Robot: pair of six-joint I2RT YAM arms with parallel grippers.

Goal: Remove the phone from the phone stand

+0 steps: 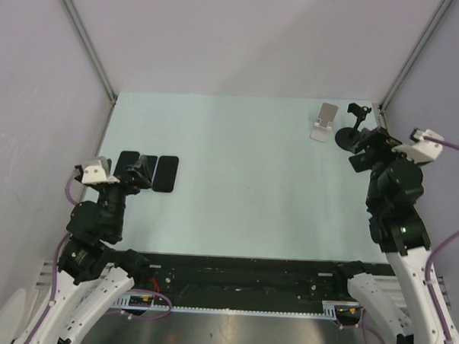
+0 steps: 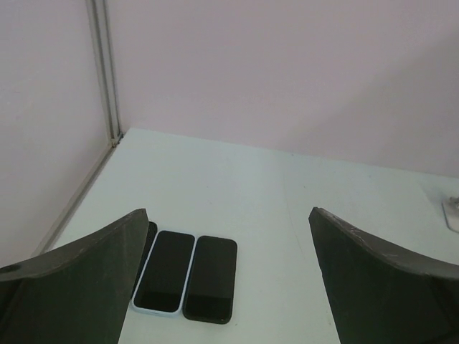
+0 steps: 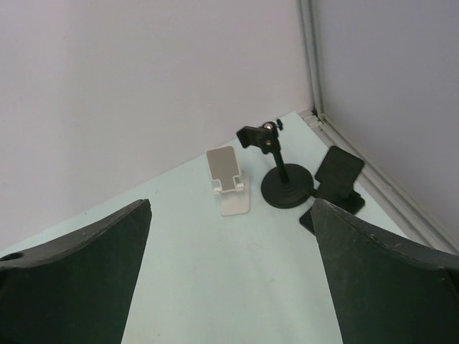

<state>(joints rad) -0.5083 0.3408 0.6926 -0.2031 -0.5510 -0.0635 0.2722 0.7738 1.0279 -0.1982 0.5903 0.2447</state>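
A white phone stand stands empty at the far right of the table and also shows in the top view. Beside it are a black round-base stand and a black folding stand; I see no phone on either. Three phones lie flat at the left: a white-cased one, a black one and a third half hidden behind my left finger. My left gripper is open and empty above them. My right gripper is open and empty, near the stands.
The enclosure walls close in the table on three sides, with metal corner posts at the back left and back right. The pale green tabletop stretches between the phones and the stands.
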